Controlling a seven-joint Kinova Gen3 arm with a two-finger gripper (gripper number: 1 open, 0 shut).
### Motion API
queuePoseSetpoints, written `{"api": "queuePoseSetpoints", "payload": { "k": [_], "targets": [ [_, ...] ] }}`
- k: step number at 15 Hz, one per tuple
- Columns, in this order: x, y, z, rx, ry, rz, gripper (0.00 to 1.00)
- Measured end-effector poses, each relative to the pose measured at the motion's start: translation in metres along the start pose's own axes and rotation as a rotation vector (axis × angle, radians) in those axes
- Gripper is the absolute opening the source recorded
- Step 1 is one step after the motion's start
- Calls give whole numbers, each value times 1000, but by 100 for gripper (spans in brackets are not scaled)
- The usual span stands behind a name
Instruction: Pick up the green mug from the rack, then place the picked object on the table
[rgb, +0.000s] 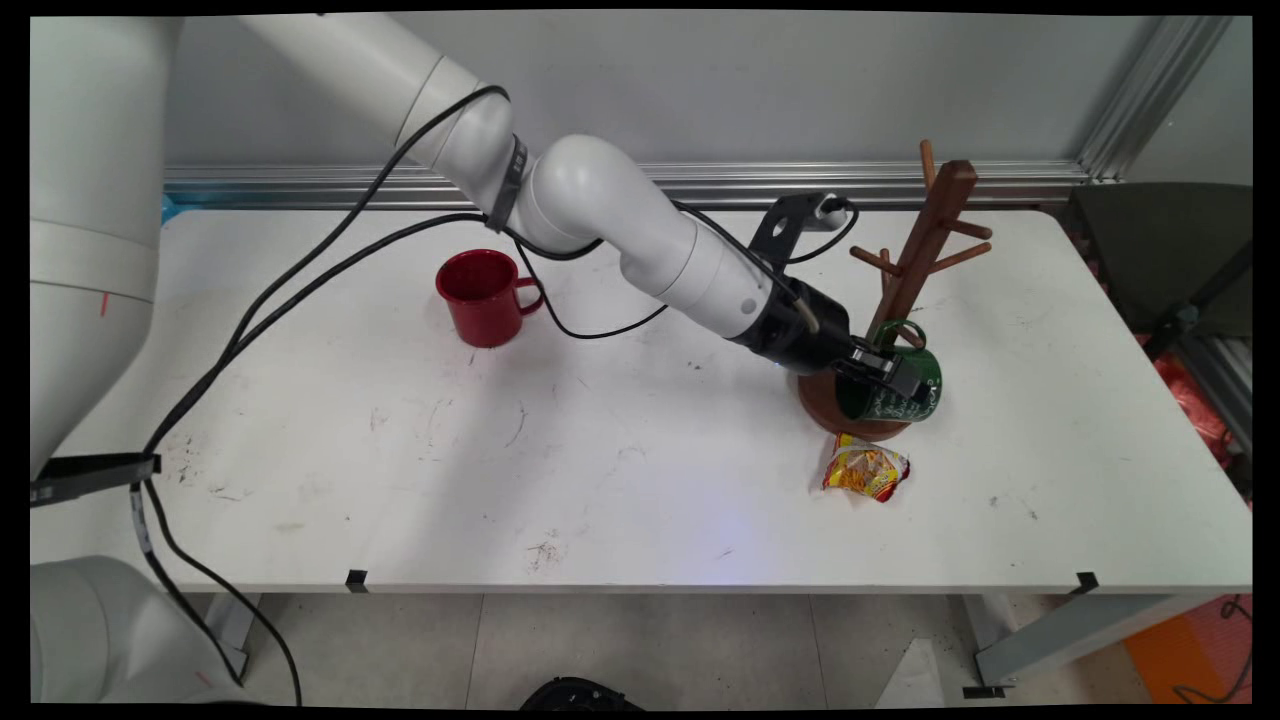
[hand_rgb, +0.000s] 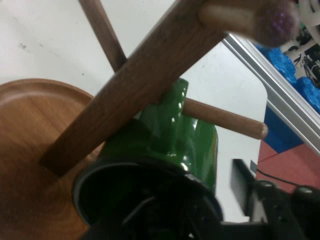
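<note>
My gripper (rgb: 884, 370) (hand_rgb: 202, 202) is shut on the rim of a green mug (rgb: 915, 396) (hand_rgb: 192, 145), one finger inside it and one outside. The mug lies tilted on its side against the post of a wooden mug tree (rgb: 925, 240) (hand_rgb: 145, 85), just above the tree's round base (rgb: 822, 405) (hand_rgb: 25, 150). Its handle (rgb: 905, 330) sits around a low peg (hand_rgb: 227, 119) of the tree. The upper pegs are bare.
A red mug (rgb: 482, 297) stands upright at the table's back left of centre. A yellow and red snack packet (rgb: 866, 470) lies just in front of the tree's base. Black cables hang from the arm over the left half of the table.
</note>
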Motion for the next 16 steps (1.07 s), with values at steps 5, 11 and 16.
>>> {"api": "queuePoseSetpoints", "payload": {
  "k": [5, 11, 16],
  "targets": [
    [-2, 1, 1, 4, 6, 7, 0],
    [-5, 10, -5, -11, 10, 24, 0],
    [-6, 23, -14, -35, 14, 44, 0]
  ]
}}
